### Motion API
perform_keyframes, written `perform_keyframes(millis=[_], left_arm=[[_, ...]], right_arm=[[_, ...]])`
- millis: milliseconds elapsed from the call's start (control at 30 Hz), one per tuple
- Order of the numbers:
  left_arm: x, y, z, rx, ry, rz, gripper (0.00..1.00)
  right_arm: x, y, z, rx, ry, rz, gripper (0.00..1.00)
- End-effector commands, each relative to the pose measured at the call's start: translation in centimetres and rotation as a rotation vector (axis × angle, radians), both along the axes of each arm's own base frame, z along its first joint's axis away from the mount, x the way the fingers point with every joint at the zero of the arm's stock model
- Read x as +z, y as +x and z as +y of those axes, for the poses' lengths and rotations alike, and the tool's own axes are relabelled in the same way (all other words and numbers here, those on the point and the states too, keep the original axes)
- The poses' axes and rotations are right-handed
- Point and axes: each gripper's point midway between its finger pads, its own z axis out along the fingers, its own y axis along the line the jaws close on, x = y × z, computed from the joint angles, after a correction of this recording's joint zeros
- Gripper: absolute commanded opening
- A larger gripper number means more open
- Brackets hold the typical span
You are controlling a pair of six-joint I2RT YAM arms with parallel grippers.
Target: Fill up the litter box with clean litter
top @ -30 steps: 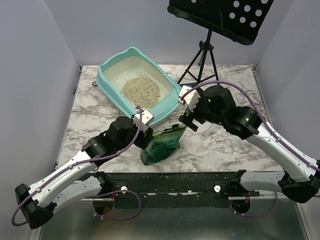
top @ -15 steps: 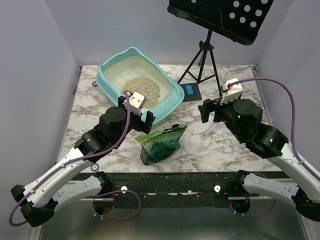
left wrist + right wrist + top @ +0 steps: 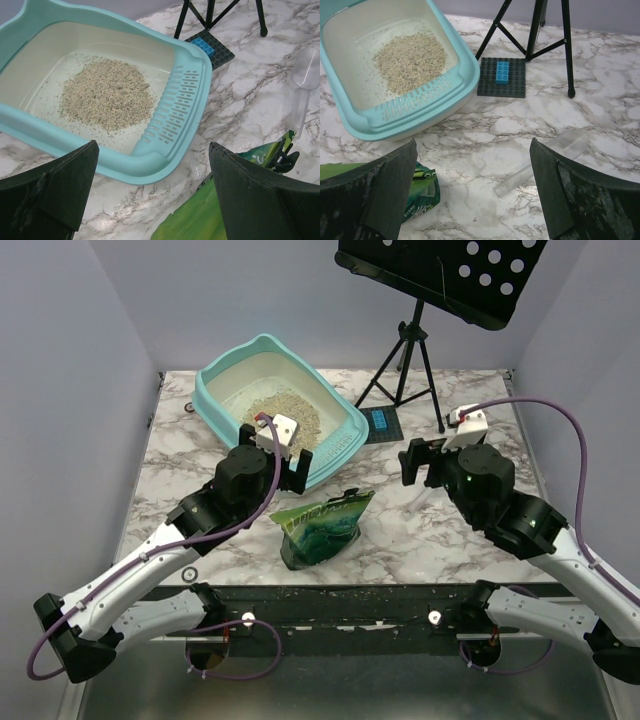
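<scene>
Backed both hands off the bag a second ago. Since the half-second mark, nudged the left hand (image 3: 272,457) slightly rightward and barely stirred the right hand (image 3: 420,462).

Nearest the bases, on the marble-patterned bench (image 3: 450,530): a crinkly green foil bag (image 3: 322,528), standing, touched by neither hand. Just beyond it, by the slotted front edge of the light-teal plastic litter box (image 3: 215,405): left hand, fingers spread wide, holding nothing. At about the same depth to the right, above bare bench: right hand, likewise splayed and empty. Near it, flat on the bench: a clear plastic scoop (image 3: 545,160).

Farther back, in the box's cream-white inside: a loose pile of beige-grey litter pellets (image 3: 107,95), roughly mid-floor. Beside the box's right corner: a black studded baseplate with a blue brick (image 3: 501,76), between the legs of a black tripod stand (image 3: 410,350).
</scene>
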Motion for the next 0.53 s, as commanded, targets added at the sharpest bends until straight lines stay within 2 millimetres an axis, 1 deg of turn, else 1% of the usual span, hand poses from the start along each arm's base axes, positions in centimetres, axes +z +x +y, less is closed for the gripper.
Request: perform_keyframes(millis=[0,300,433,500], left_arm=[[1.7,0.9,0.2,0.034,-0.006,-0.045,0.99],[2.1,1.2,0.0,0.034,-0.002,-0.053,0.99],[2.2,1.2,-0.2,0.031,-0.002,-0.056,0.99],[2.1,1.2,-0.1,0.029,-0.001,-0.054,0.99]], right_arm=[[0.4,0.4,-0.5,-0.05,0.026,-0.035,1.0],[1.1,0.2,-0.3,-0.021,0.022,-0.049,1.0],[1.3,0.5,-1.2,-0.072,0.016,-0.059,1.0],[1.4,0.5,-1.2,-0.074,0.016,-0.059,1.0]])
